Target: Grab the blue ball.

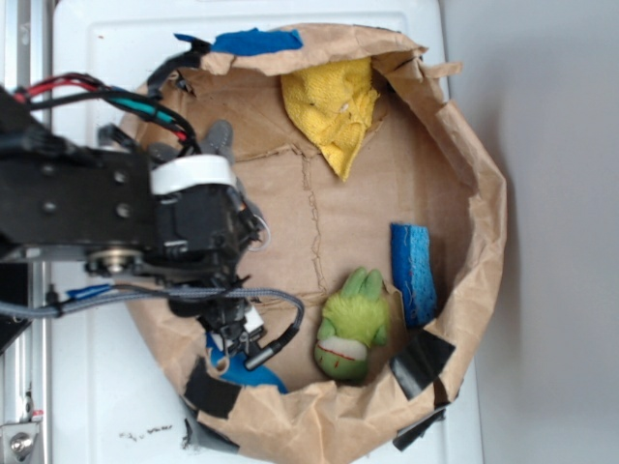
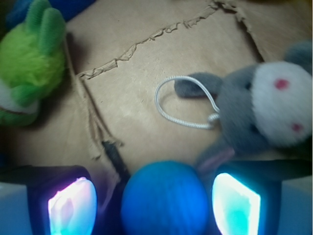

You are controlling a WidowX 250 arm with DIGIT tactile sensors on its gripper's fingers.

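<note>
Below our two fingertip pads sits the blue ball (image 2: 164, 198), resting on the brown paper floor (image 2: 146, 98) at the near edge of the wrist view, with a dark gap visible on each side of it. Our gripper (image 2: 154, 200) is therefore spread wide and holding nothing; the pads (image 2: 72, 208) are still above the ball without touching it. From outside, the ball itself is partly hidden under the arm. We judge the approach not yet done: the ball is centred but still below the jaws, so what remains is to go lower, close on it and lift. Just beyond the right pad lies a grey-and-white plush animal (image 2: 266, 110) with a white string loop (image 2: 183, 105), close enough that we might snag it. A green plush (image 1: 354, 324) sits farther off, with a blue block (image 1: 414, 274) and yellow cloth (image 1: 334, 101) well apart inside the paper-bag bin (image 1: 484, 193).
</note>
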